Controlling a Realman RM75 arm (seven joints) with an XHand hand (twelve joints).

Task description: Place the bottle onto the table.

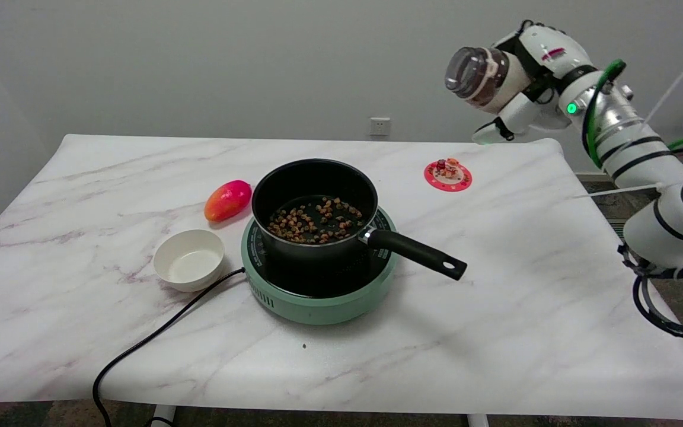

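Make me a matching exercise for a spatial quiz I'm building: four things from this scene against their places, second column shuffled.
Things:
1. bottle
2. saucepan
3. white bowl
4. mango

Places:
A. on the green hotplate
B. on the table, left of the hotplate, nearer the camera
C. held in the air by the right hand
D. on the table beside the saucepan's left, behind the bowl

Pairs: 1-C, 2-A, 3-B, 4-D

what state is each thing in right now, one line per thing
bottle: held in the air, tipped on its side, mouth toward the camera
right hand: grips the bottle, above the table's far right corner
pot: on the stove, brown bits inside
stove: on the table, cord attached
bowl: upright, looks empty
mango: lying on the table beside the pot
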